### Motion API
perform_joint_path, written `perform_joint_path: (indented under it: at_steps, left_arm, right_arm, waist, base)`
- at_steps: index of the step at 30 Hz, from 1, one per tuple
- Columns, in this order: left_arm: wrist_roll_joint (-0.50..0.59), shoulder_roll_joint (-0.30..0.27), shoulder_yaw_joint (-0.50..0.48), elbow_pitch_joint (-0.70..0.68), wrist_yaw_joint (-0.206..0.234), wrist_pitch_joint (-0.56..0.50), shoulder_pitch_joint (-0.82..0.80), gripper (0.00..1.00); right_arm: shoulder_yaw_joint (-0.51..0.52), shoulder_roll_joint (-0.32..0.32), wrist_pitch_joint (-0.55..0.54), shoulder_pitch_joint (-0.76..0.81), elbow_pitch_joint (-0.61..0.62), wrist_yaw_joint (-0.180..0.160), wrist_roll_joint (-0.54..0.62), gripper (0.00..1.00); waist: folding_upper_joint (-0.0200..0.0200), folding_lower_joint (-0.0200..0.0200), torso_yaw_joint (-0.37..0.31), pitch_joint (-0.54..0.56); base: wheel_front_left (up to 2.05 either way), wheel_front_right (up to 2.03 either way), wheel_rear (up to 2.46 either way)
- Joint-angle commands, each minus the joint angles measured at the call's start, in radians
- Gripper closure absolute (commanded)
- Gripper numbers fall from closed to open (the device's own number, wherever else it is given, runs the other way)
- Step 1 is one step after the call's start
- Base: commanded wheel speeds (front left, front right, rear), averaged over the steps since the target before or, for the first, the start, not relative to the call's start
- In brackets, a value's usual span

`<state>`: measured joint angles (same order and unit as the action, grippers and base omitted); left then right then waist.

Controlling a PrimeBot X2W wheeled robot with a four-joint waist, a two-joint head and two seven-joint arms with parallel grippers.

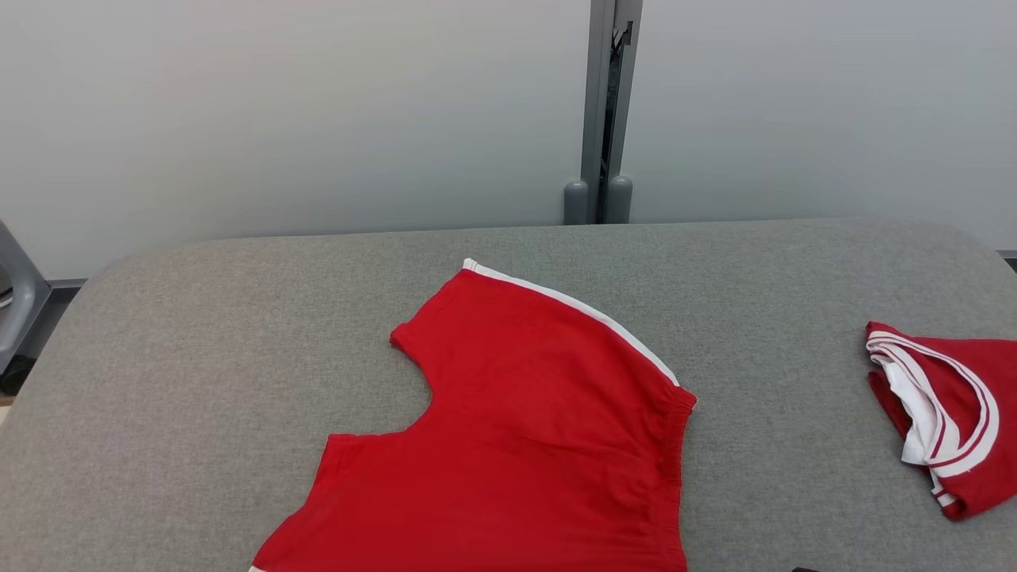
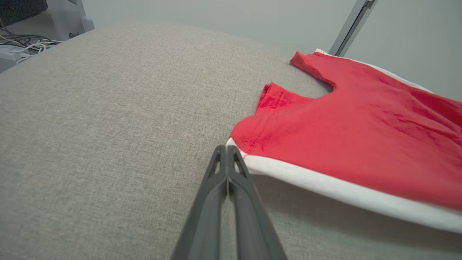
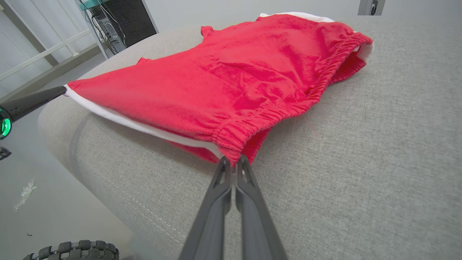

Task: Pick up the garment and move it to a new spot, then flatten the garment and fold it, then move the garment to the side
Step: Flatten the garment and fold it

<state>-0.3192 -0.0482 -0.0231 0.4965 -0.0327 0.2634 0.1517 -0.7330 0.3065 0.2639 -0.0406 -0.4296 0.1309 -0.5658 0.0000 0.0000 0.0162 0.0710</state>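
The left end effector point(image 2: 227, 150) has its two dark fingers pressed together on the near hem corner of the red garment point(image 1: 540, 429), where the white side stripe point(image 2: 325, 187) ends. The right end effector point(image 3: 235, 160) is likewise closed, pinching the near end of the garment's elastic waistband point(image 3: 274, 108). Between the two grips the garment's near edge hangs slightly raised over the grey table top, in from its rounded front edge. The rest lies spread flat, leg openings to the left, waistband to the right. Well apart to the garment's right lies a bundled red-and-white piece point(image 1: 953, 413). Beyond the garment a grey post point(image 1: 608, 111) stands against the pale wall point(image 1: 318, 119).
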Motion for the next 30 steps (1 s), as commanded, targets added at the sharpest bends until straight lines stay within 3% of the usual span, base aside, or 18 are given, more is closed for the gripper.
perform_joint_path:
  at_steps: [1,7,14,21,30]
  left_arm:
    - [0.002,-0.005,-0.009,-0.001,0.003,0.001,0.009,1.0]
    - [0.009,-0.005,-0.023,-0.057,-0.018,0.001,0.007,1.0]
    - [0.063,-0.005,0.037,-0.085,-0.08,0.001,-0.176,1.0]
    - [0.16,-0.03,0.081,0.035,-0.091,0.001,-0.474,1.0]
    - [0.235,-0.14,0.106,0.235,-0.097,0.001,-0.812,1.0]
  right_arm:
    - [0.001,0.014,0.0,0.011,0.005,0.0,-0.008,1.0]
    - [0.024,0.009,0.0,0.013,0.05,0.0,-0.023,1.0]
    - [0.081,-0.037,0.0,-0.047,0.123,0.0,-0.081,1.0]
    - [0.152,-0.084,0.0,-0.163,0.105,0.0,-0.092,1.0]
    - [0.243,-0.177,0.0,-0.311,0.043,0.0,-0.061,1.0]
  waist:
    - [0.0,0.0,-0.001,0.001]
    - [0.0,0.0,-0.014,-0.008]
    - [0.0,0.0,-0.056,-0.057]
    - [0.0,0.0,-0.129,-0.175]
    - [0.0,0.0,-0.207,-0.322]
  base:
    - [0.0,0.0,0.0]
    - [0.0,0.0,0.0]
    - [0.0,0.0,0.0]
    - [0.0,0.0,0.0]
    - [0.0,0.0,0.0]
